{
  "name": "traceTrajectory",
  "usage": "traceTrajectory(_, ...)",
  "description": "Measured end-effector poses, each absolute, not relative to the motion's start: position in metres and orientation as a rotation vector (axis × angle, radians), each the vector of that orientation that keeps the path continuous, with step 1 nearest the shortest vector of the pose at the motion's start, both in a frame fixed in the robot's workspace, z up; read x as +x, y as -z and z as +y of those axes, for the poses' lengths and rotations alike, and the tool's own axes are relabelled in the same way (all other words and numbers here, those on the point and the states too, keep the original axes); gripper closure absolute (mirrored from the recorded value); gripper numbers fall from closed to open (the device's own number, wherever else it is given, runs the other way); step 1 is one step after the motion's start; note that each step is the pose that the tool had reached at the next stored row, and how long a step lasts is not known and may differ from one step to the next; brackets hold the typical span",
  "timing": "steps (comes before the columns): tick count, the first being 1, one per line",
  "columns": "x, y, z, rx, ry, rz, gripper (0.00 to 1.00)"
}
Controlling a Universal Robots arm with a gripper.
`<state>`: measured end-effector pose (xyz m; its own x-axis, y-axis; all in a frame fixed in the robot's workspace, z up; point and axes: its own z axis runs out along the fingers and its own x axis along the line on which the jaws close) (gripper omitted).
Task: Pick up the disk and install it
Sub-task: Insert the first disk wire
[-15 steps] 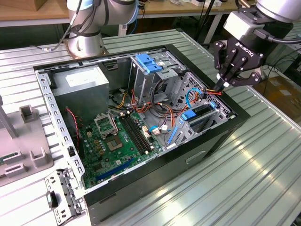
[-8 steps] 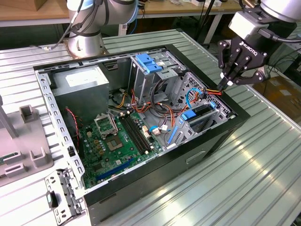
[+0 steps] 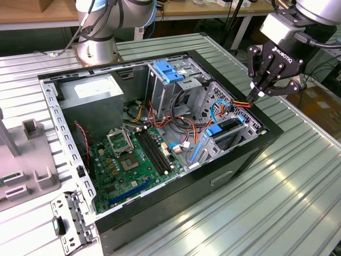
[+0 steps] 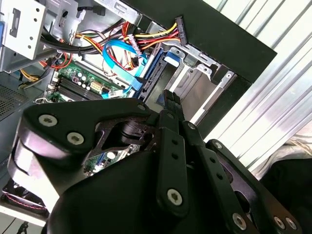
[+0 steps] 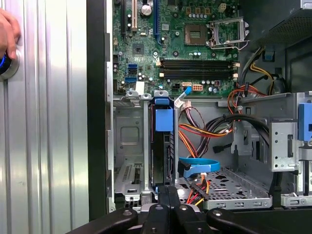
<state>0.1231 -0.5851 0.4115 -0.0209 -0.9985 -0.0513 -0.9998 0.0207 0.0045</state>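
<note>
Tool [image 5: 168, 189] (fingers pressed together, empty) hovers near disk [image 5: 163, 146] seated in bay [image 5: 129, 141].

A robotics lab: an opened computer case [image 3: 234, 166] is lying on a ribbed metal surface [image 3: 298, 205], wooden workbenches [image 3: 21, 18] standing behind.

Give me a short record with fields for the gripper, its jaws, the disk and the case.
gripper: black metal gripper, over the case's rim beside the drive cage
jaws: shut, holding nothing
disk: flat rectangular disk with blue plastic rails, on edge in a slot of the drive cage
case: open black metal computer case, lying on ribbed silver table
hand: person's hand at the table
</note>
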Motion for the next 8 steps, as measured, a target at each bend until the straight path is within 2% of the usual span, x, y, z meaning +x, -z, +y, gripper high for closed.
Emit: traceTrajectory(8,0.1232,-0.4114,-0.5851,-2.206,-0.061,2.19,0.89)
